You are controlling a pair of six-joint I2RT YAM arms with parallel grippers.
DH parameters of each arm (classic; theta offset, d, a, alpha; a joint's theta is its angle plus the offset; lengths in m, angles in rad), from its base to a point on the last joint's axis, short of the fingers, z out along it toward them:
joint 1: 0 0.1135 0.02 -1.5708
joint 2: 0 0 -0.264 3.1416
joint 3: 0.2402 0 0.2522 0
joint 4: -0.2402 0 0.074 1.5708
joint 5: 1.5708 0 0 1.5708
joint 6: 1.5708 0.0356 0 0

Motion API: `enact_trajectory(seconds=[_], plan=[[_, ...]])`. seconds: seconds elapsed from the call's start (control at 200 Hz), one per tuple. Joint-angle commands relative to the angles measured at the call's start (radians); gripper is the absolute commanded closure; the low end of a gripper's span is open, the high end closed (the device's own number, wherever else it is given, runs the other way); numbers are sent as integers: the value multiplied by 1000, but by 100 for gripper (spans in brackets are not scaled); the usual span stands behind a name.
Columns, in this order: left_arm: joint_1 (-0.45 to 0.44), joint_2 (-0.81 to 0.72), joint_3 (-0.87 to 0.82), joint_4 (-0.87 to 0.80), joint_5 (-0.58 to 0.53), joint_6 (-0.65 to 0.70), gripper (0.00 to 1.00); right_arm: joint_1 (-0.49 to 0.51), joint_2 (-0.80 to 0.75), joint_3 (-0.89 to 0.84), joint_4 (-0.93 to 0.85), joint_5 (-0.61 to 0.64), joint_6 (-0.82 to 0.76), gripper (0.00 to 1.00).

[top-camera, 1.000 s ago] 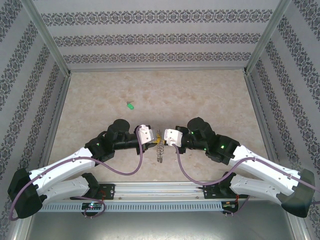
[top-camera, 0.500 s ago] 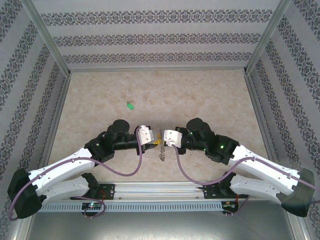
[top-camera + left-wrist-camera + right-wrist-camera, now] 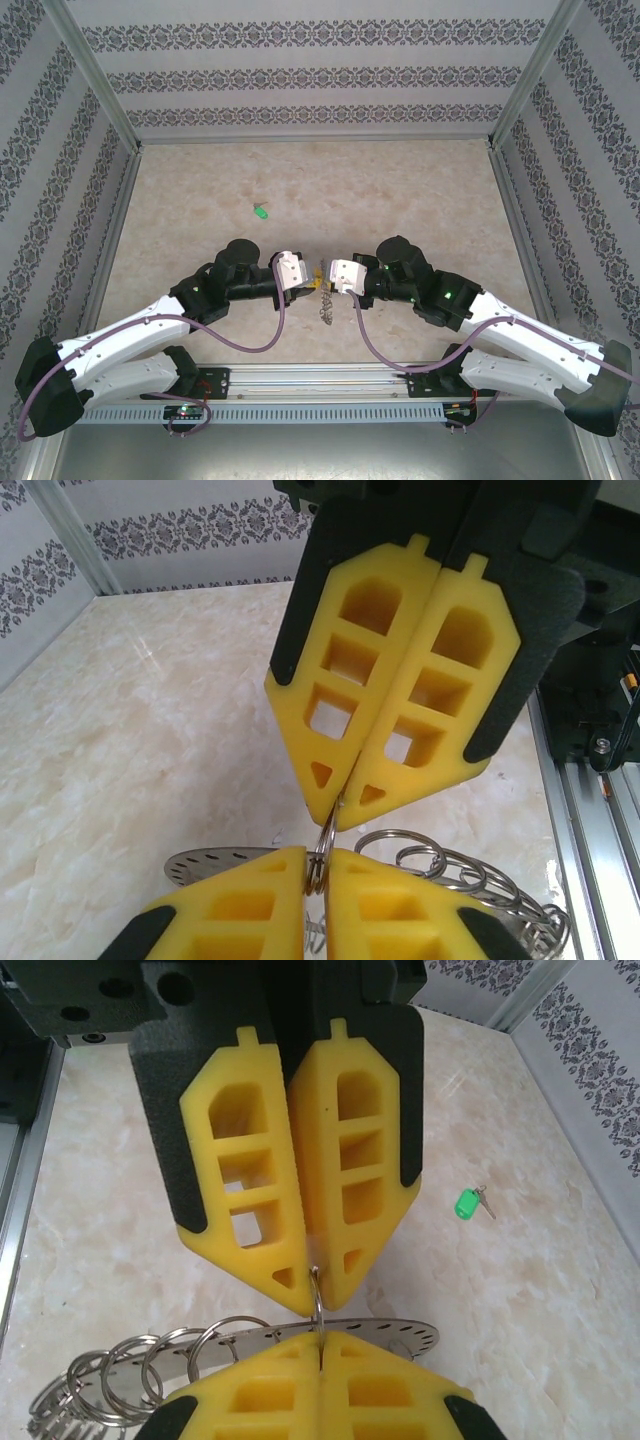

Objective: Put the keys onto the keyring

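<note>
Facing each other tip to tip over the near middle of the marble-patterned table [image 3: 420, 200], the left gripper [image 3: 309, 283] and the right gripper [image 3: 325, 282] meet on the keyring [image 3: 323, 305]. From above, we see the keyring hanging below their tips as a wiry coil.

From the left wrist we see the left gripper's 2 yellow fingers [image 3: 240, 900] closed on a thin wire loop [image 3: 327, 835] with hardly a gap between them. Opposite them the right gripper's yellow pads are pressed together on the same loop.

From the right wrist we see the right gripper's own fingers [image 3: 390, 1380] shut flat against each other on the loop. The left gripper's tips pinch the loop from the opposite side.

A flat perforated metal plate [image 3: 390, 1334] sits just behind the pinched loop. A chain of silvery split rings [image 3: 480, 885] trails off to one side of it, towards the aluminium rail [image 3: 590, 800].

The green-headed key [image 3: 261, 212] lies flat on the table, well apart from both grippers, to the left and farther back. In the right wrist view we make out a short metal bit sticking out of its green head [image 3: 465, 1204]. We cannot tell any other keys apart among the rings.
</note>
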Motion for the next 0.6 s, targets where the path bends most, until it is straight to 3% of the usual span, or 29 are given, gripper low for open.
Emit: enact_trajectory(seconds=[0.0,0.19,0.415,0.595], plan=[[-16,-5,8,28,3,10,89,9,-9,18,20,-19,-6,100],[-18,-2,0,41,15,-3,100,9,-8,21,19,-12,-1,100],[-16,-22,-28,74,-38,-60,100,9,-39,11,44,39,57,58],[-16,-59,-78,115,-105,-130,100,-6,-75,12,48,45,94,50]])
